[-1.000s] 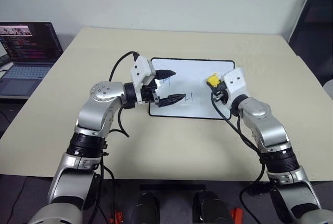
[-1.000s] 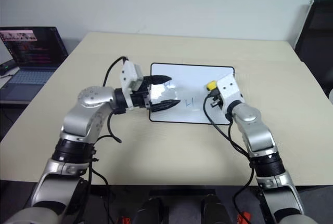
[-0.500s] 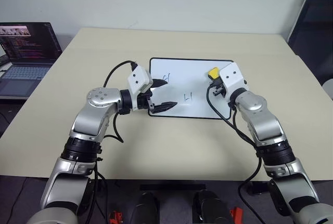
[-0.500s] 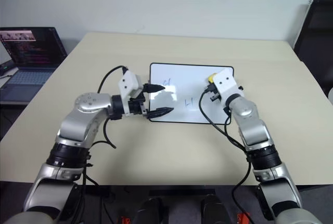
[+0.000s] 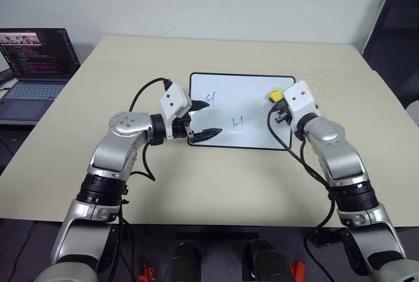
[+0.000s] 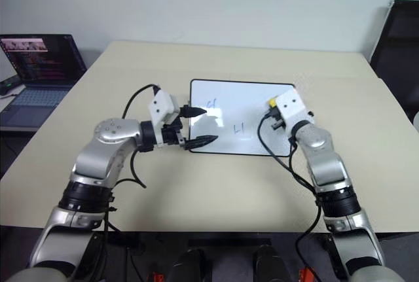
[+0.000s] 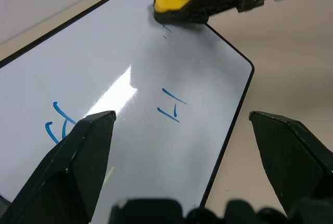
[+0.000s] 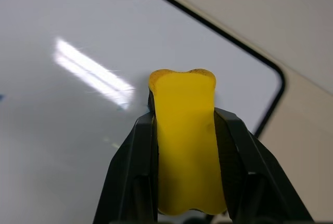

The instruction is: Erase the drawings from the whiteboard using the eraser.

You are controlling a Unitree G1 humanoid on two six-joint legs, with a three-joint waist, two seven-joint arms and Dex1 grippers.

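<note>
Right wrist view: right claw [image 8: 184,130] pinches the eraser [image 8: 186,143] over the whiteboard [image 8: 78,42]; left wrist view: left claw [image 5: 205,118] gapes empty beside two drawings [image 7: 174,104].

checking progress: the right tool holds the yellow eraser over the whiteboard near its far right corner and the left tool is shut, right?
Not quite: the left tool is open, its fingers spread apart in the left wrist view. The right tool does hold the yellow eraser over the whiteboard near its far right corner.

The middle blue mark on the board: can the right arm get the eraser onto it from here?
Probably yes. The right end effector holds the eraser over the board's far right corner, and bare board lies between it and the middle mark; the left end effector sits further left.
</note>
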